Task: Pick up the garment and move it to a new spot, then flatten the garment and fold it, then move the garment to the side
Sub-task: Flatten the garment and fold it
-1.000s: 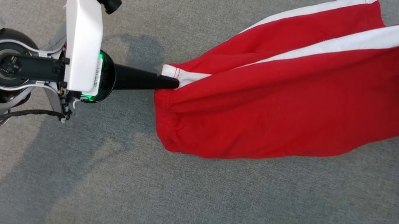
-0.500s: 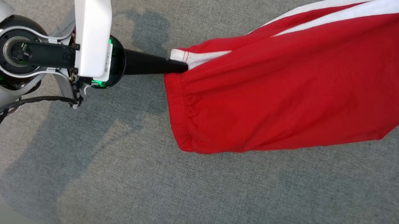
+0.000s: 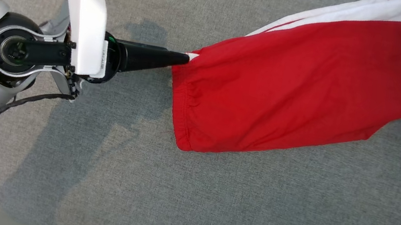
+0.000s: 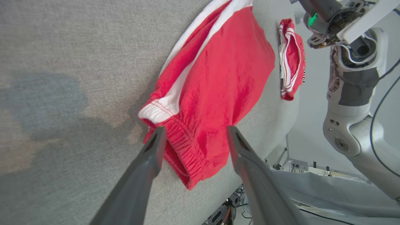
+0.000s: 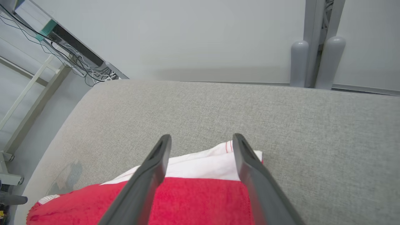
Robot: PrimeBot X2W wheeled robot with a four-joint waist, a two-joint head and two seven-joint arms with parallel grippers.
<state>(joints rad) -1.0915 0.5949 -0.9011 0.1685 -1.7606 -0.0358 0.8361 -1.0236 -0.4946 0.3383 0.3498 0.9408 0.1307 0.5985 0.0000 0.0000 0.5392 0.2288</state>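
**Workpiece.** The garment [image 3: 302,89] is a pair of red shorts with a white side stripe [image 3: 355,12]. It lies spread on the grey fabric-covered table [image 3: 209,203], running from the middle of the head view to its upper right corner. The elastic waistband [image 4: 184,150] is the end at the left gripper. The opposite end lies at the right gripper.

**Left gripper** [image 4: 195,134]. The jaws are spread wide and pinch nothing. In the head view the tip sits at the white corner of the waistband, but contact cannot be confirmed. In the left wrist view the waistband shows between the two fingers.

**Right gripper** [image 5: 202,139]. The jaws are spread wide and pinch nothing. The end of the white stripe shows between and below the fingers.

**Surroundings.**
- A second red-and-white garment [image 4: 290,59] lies folded near the table edge, just beyond the far end of the shorts. A strip of bare table separates the two.
- The right arm [image 4: 353,78] stands over that edge.
- The left arm's shadow [image 3: 89,143] falls on the table beside the waistband.
- The right wrist view shows a pale wall [image 5: 187,37], a bundle of cables [image 5: 87,68] and two grey posts [image 5: 315,59] past the far edge of the table.
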